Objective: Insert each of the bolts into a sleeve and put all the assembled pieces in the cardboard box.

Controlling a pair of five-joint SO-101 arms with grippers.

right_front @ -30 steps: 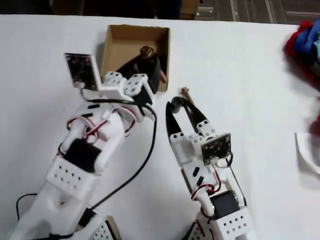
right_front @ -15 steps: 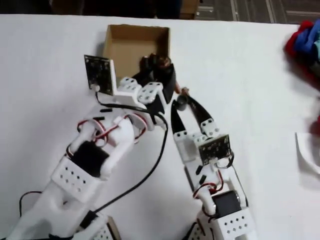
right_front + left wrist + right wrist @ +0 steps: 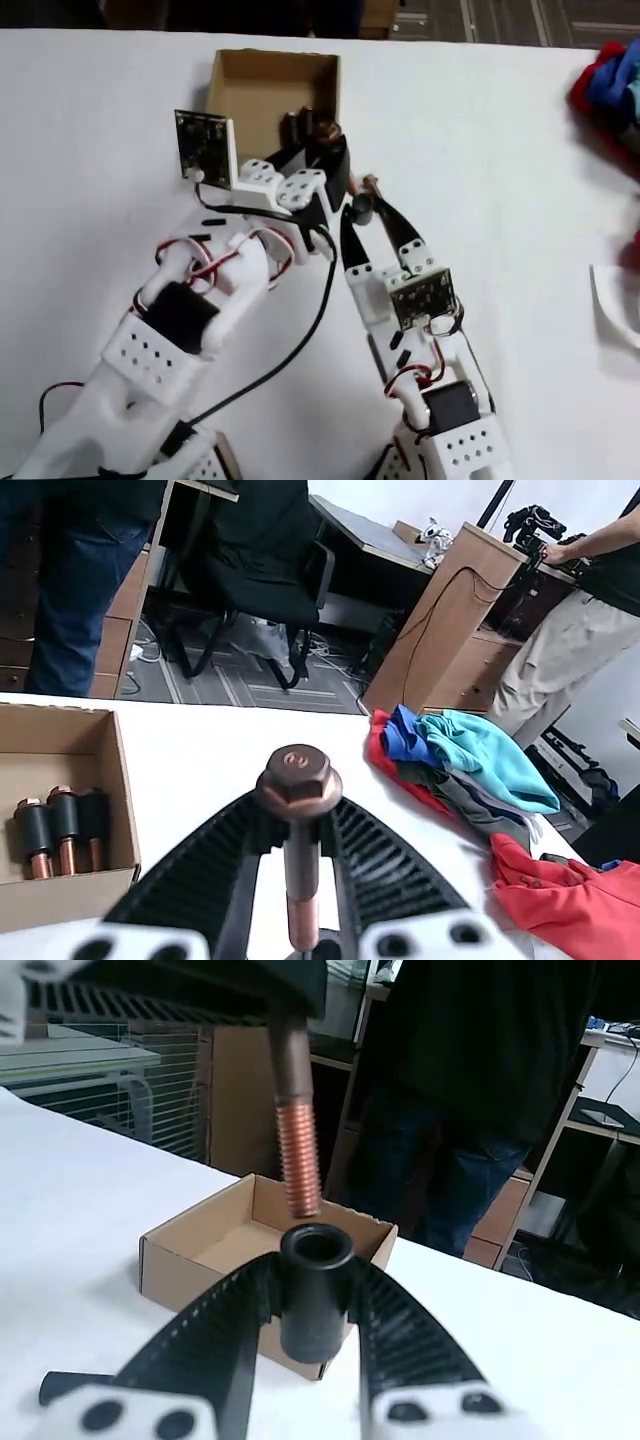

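The left hand (image 3: 296, 818) is clamped on a copper bolt (image 3: 300, 880). Its threaded tip hangs just above the black sleeve (image 3: 317, 1305) gripped in the right hand (image 3: 316, 1282), beside the cardboard box (image 3: 262, 95) at upper centre. Three assembled pieces (image 3: 60, 835) lie inside.

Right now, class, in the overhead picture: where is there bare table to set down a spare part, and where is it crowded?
Free: the table between the right arm and the cloth pile, and the patch left of the cardboard box. Crowded: by the box's right wall, where the left gripper holds the bolt over the right gripper and sleeve.
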